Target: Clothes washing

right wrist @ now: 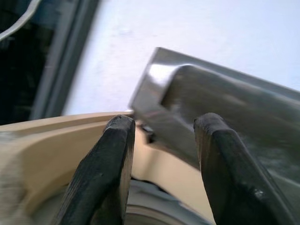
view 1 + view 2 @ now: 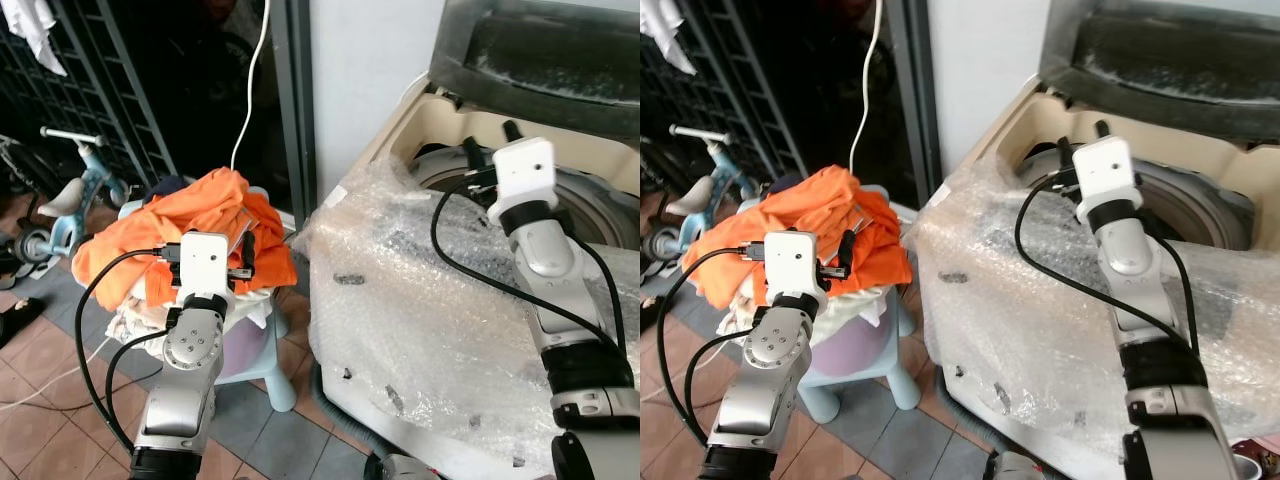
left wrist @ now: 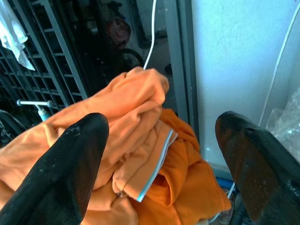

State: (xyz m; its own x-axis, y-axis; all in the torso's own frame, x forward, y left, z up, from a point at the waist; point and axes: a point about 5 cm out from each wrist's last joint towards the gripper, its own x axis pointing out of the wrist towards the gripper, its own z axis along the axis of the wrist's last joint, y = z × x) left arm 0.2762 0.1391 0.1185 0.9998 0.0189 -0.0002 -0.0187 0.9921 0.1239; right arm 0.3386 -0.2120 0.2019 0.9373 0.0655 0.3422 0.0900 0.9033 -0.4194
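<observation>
Your left end effector (image 3: 159,164) hangs with its fingers (image 3: 61,173) spread wide, just above the orange clothes (image 2: 205,215), touching nothing. Those clothes are heaped on a basket (image 2: 245,345) that stands on a pale blue stool (image 2: 280,385) on the tiled floor (image 2: 60,400), left of the washer (image 2: 420,130). Your right end effector (image 1: 164,159) is over the washer's open drum (image 2: 600,205), fingers parted and empty, pointing toward the raised lid (image 2: 540,50). Bubble wrap (image 2: 420,300) covers the washer's front and top. A child's tricycle (image 2: 65,195) stands further left, well apart from the stool.
</observation>
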